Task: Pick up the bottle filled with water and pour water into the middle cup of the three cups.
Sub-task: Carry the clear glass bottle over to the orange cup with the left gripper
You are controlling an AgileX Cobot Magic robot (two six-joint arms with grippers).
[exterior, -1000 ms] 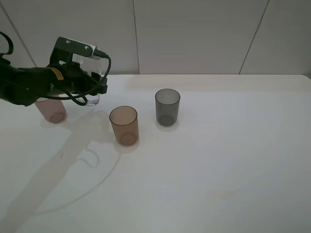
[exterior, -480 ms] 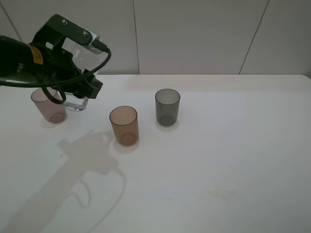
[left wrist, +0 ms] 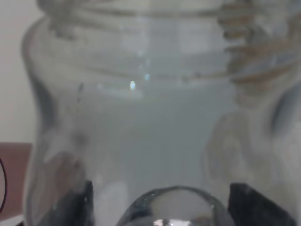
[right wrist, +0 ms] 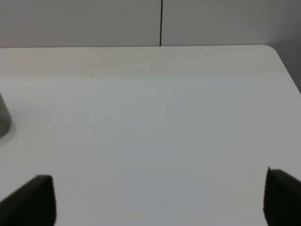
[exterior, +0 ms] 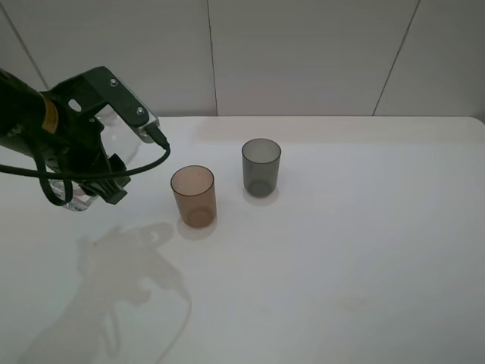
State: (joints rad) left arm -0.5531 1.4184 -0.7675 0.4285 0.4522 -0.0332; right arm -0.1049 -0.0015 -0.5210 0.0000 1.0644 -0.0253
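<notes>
My left gripper (exterior: 91, 186) is shut on the clear bottle (exterior: 78, 200) and holds it off the table at the left, left of the amber middle cup (exterior: 193, 196). The bottle fills the left wrist view (left wrist: 150, 117), threaded neck up, between the dark fingertips (left wrist: 75, 205). The dark grey cup (exterior: 261, 167) stands right of and behind the amber one. The pinkish cup is hidden behind my left arm in the high view. My right gripper (right wrist: 160, 197) is open and empty, over bare table; it is out of the high view.
The white table (exterior: 348, 243) runs wide to the right and front. A white panelled wall (exterior: 303, 53) stands behind it. The grey cup's edge shows in the right wrist view (right wrist: 3, 120). The arm's shadow (exterior: 129, 265) lies on the table at the front left.
My left gripper has lifted the bottle from behind the cups and carried it forward and left. It now covers the pinkish cup. The cups have not moved.
</notes>
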